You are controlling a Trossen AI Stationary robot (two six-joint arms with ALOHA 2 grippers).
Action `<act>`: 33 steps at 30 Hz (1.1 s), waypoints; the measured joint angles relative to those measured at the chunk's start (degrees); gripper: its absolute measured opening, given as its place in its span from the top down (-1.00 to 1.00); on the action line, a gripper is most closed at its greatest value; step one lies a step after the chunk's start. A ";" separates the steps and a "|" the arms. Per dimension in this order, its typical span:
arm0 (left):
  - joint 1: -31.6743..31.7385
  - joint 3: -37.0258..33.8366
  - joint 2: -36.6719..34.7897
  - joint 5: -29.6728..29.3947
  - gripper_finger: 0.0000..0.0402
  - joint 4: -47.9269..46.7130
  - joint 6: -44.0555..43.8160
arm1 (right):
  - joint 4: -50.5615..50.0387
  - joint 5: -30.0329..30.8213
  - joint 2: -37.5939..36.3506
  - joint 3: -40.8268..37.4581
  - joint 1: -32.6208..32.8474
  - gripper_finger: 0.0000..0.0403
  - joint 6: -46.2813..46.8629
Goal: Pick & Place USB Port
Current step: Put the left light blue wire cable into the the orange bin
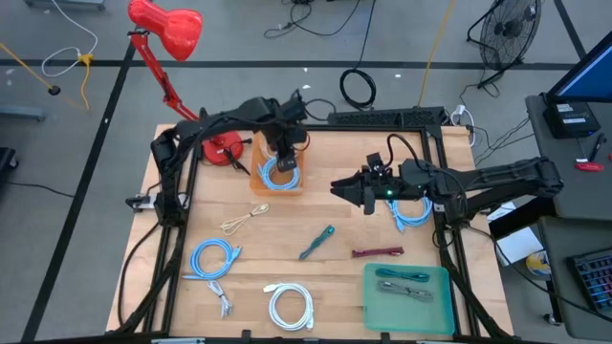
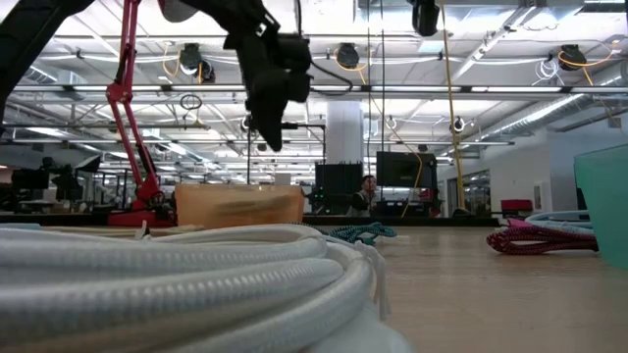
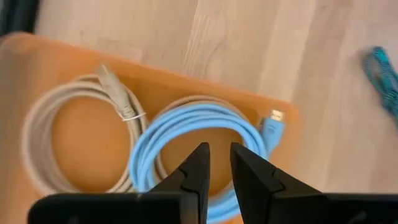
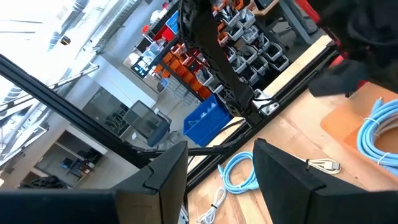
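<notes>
A light-blue USB cable (image 3: 205, 134), coiled, lies in an orange tray (image 1: 277, 174) at the table's far middle, with its plug (image 3: 272, 119) at the coil's edge. A whitish coiled cable (image 3: 68, 137) lies beside it in the same tray. My left gripper (image 3: 216, 167) hangs above the blue coil, pointing steeply down, its fingers a narrow gap apart with nothing between them; in the low view my left gripper (image 2: 267, 116) is well clear of the tray (image 2: 238, 206). My right gripper (image 1: 356, 191) waits open and level, right of the tray.
Loose cables lie on the table: a blue cable (image 1: 212, 258), a white cable (image 1: 290, 306), a beige cable (image 1: 244, 218), a teal cable (image 1: 316, 242), a maroon cable (image 1: 378, 252), and another blue cable (image 1: 411, 212). A green tray (image 1: 406, 296) stands near right. A red lamp (image 1: 167, 29) stands far left.
</notes>
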 joint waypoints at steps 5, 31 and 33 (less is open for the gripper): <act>-1.84 7.17 0.00 0.04 0.67 -9.56 2.33 | -1.65 -0.02 -2.03 0.00 -0.03 0.15 -0.79; -45.20 8.03 -10.41 -14.13 0.67 -15.98 -54.49 | -21.79 -13.17 -13.99 0.00 -2.19 0.15 -1.51; -48.72 6.19 -10.49 -17.64 0.67 -14.87 -62.92 | -22.11 -16.02 -13.97 0.00 -2.19 0.15 -2.63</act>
